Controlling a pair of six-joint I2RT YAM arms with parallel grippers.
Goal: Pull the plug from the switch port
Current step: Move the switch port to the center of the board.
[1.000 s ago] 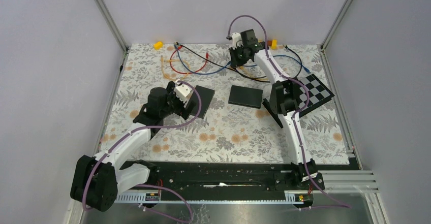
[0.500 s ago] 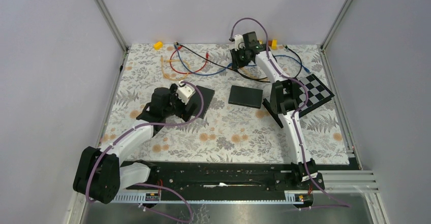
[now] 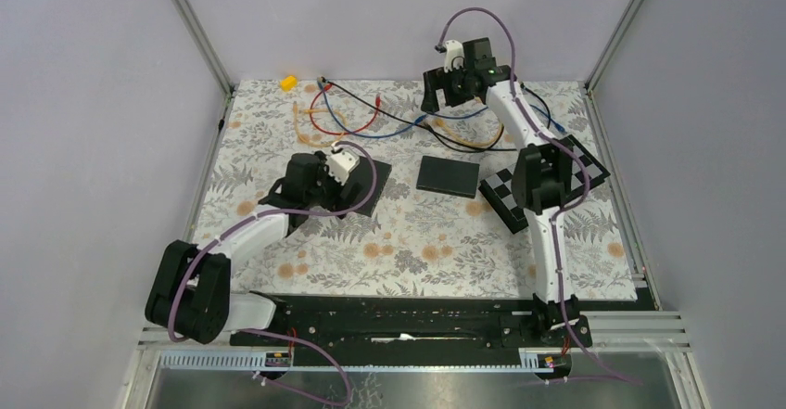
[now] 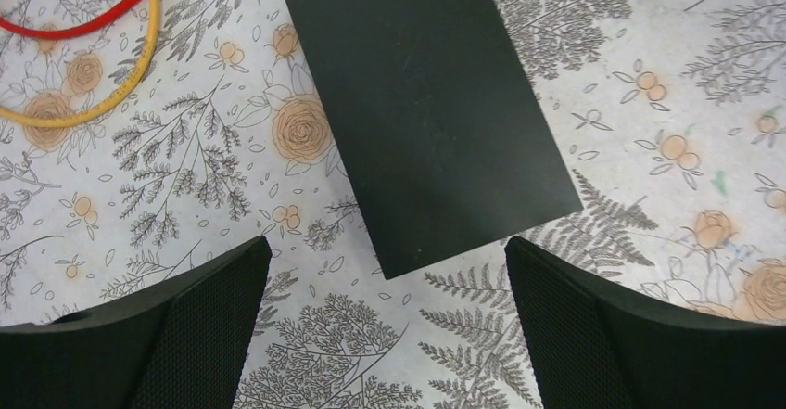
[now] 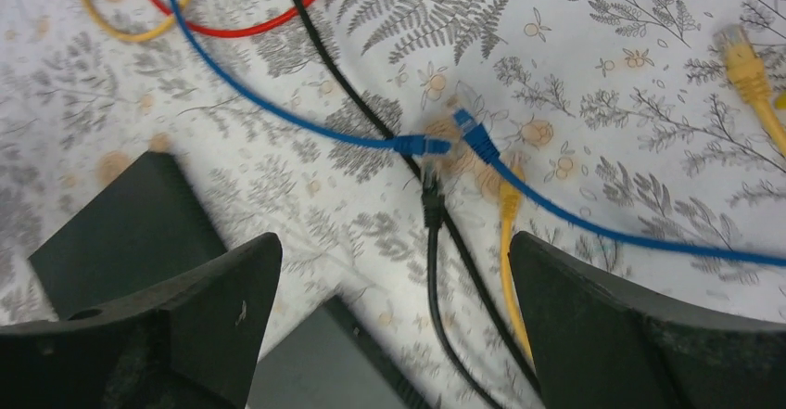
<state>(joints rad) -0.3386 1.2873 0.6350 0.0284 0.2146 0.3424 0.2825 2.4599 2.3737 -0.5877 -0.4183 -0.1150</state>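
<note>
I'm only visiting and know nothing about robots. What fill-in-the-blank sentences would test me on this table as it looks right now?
1. The flat box under the left arm is ___ in colour.
2. The jaws of the right arm stand ___ over the loose cables.
3. The two plugs almost meeting tip to tip below them are both ___.
4. The checkerboard lies beside the ___ arm.
Missing words: black; open; blue; right.
</note>
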